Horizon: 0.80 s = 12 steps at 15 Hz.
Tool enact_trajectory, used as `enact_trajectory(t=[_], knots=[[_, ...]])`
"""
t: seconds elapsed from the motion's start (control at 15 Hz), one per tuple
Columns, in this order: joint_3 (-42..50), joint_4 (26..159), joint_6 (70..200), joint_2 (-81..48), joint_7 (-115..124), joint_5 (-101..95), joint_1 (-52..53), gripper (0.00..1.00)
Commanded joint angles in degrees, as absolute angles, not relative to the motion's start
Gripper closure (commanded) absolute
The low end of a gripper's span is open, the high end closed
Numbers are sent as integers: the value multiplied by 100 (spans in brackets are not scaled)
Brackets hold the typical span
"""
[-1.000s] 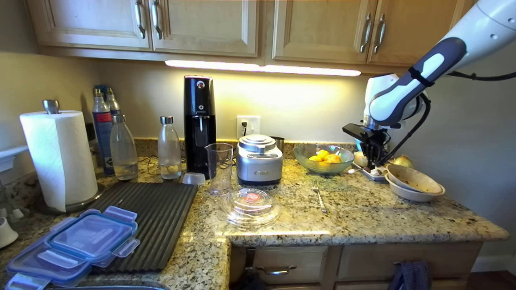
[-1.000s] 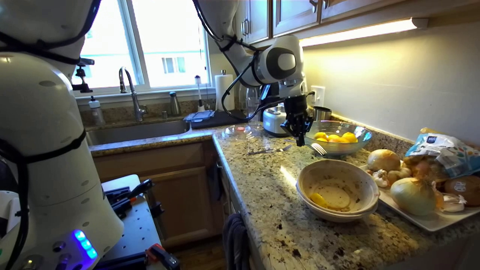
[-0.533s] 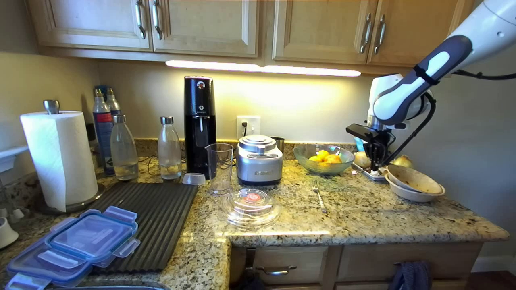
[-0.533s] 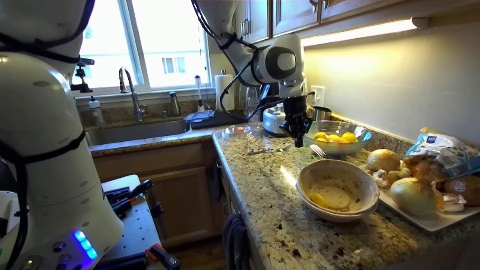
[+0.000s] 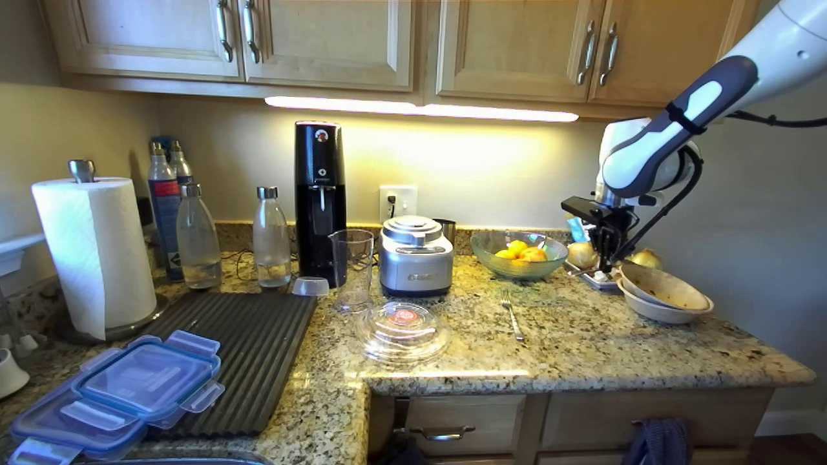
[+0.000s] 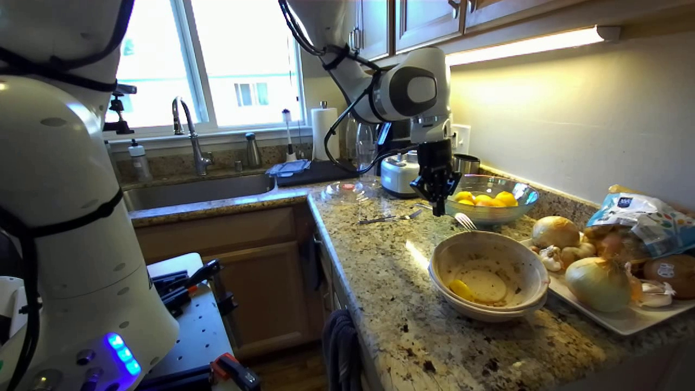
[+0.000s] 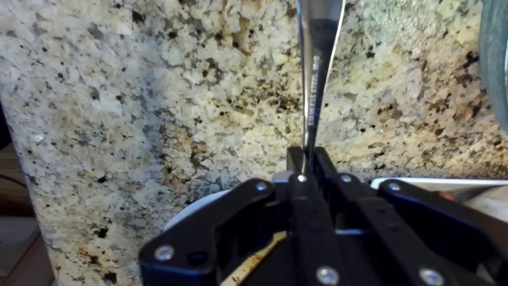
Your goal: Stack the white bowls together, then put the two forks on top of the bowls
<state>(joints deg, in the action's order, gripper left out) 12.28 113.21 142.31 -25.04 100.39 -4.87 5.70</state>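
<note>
Bench (image 5: pixel 465 352): in an exterior view, speckled stone; the lying fork (image 5: pixel 512 314) rests on it toward the middle, tines far, handle near; a clear glass dish (image 5: pixel 404 336) is to its left, a silver appliance (image 5: pixel 417 265) farther back
Upper bowl (image 5: pixel 669 289): at the right of the bench, tilted inside the lower bowl (image 5: pixel 658 312); both are pale, cream to white
Pincer (image 5: pixel 605 263): just left of the bowls, pointing down; a glass bowl (image 5: pixel 486 259) of yellow fruit (image 5: pixel 519 251) stands to its left, on the far side
Held fork (image 6: pixel 465 221): in an exterior view, gripped by the pincer (image 6: pixel 438 210); its tines stick out to the right, near the upper bowl's far rim — whether they touch it cannot be told
Lying fork (image 6: pixel 391 218): farther off on the bench, to the left and well apart from the bowls
Yellow piece (image 6: pixel 460 289): inside the upper bowl, near left, among brown specks
White plate (image 6: pixel 619 326): right of the bowls, carrying onions (image 6: pixel 597 285) and garlic (image 6: pixel 551 258); a blue and white bag (image 6: pixel 646 220) at its far side
Handle (image 7: pixel 317 59): in the wrist view, that of the held fork, running to the far edge from between the pincer's fingers (image 7: pixel 294 159), which press together on it; lettering is stamped along the metal
Rim (image 7: pixel 194 208): pale and curved, at the left, partly hidden by the pincer — of which bowl cannot be told; the white plate's edge is at the right
</note>
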Motion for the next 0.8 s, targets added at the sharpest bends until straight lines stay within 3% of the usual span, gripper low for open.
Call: enact_trajectory(t=[0.0, 0.73], knots=[[1029, 11494, 14215, -2255, 9469, 99, 24, 94], [880, 11590, 14254, -2350, 7193, 1548, -902, 94]])
